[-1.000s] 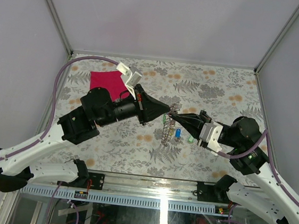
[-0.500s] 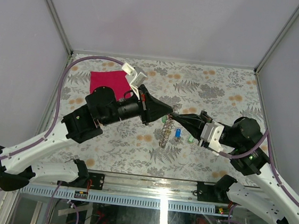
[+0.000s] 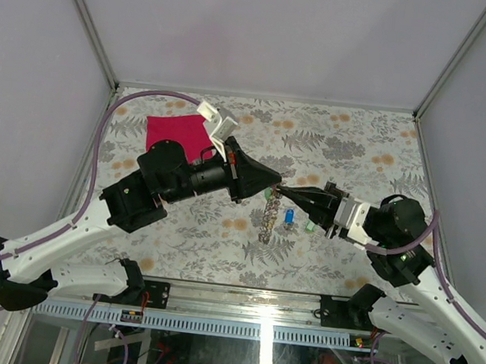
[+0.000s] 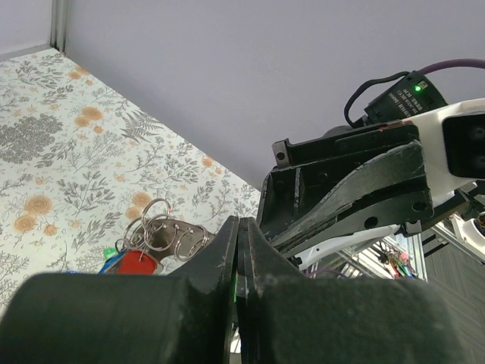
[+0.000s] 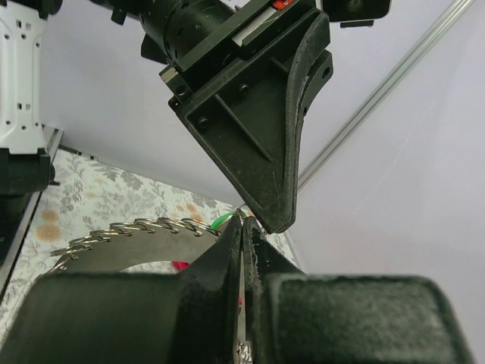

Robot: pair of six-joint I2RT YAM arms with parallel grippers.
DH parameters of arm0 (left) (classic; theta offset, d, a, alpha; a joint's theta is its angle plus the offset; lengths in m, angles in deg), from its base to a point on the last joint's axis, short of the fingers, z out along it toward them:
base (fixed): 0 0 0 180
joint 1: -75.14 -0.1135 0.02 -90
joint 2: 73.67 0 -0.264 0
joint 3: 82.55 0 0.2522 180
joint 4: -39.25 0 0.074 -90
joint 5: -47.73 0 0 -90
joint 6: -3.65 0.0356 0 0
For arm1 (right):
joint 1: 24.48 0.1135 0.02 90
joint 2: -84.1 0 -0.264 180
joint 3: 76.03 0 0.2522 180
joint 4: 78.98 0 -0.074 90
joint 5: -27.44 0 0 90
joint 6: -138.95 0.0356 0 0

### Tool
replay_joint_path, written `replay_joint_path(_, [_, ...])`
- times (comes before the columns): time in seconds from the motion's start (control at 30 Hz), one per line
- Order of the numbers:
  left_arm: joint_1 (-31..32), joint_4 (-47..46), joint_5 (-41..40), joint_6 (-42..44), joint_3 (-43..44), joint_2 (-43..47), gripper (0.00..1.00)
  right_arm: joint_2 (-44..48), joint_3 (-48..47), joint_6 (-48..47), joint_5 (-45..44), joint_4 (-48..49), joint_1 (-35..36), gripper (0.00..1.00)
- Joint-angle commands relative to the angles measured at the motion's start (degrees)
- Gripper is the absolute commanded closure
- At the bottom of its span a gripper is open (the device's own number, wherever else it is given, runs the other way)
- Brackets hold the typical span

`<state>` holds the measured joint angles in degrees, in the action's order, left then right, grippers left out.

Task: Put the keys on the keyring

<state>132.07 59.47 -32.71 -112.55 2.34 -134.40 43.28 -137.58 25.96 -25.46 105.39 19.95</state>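
The robot has two arms. The left arm (image 3: 55,236) is made of long white shells with fat black joints, and the right arm (image 3: 447,308) looks just the same. A thin purple cable (image 3: 152,93) loops beside the left arm, and a second purple cable (image 3: 440,259) runs along the right one. A small white block (image 3: 215,120) sticks out near the left wrist. The left gripper (image 3: 276,184) and the right gripper (image 3: 279,188) are black and come to a sharp point, like beaks. Their fingers (image 5: 265,136) are flat black wedges with little round screws (image 5: 201,120) in them. A tiny green light (image 4: 419,86) glows on a black box on the right arm.
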Motion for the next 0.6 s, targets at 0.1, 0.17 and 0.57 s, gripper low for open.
replay_joint_path(0.1, [-0.38,-4.20,1.50,-0.08,-0.73,0.60,1.00,1.00,2.09,10.85,-1.67,21.08,0.40,1.00])
replay_joint_path(0.17, [-0.48,-4.50,1.64,-0.16,-0.89,0.61,1.00,0.92,2.95,13.41,-2.49,24.45,0.40,1.00])
replay_joint_path(0.57, [-0.61,-6.69,1.99,-0.88,-2.42,1.63,0.96,-0.12,6.31,24.90,-9.28,39.51,0.40,1.00])
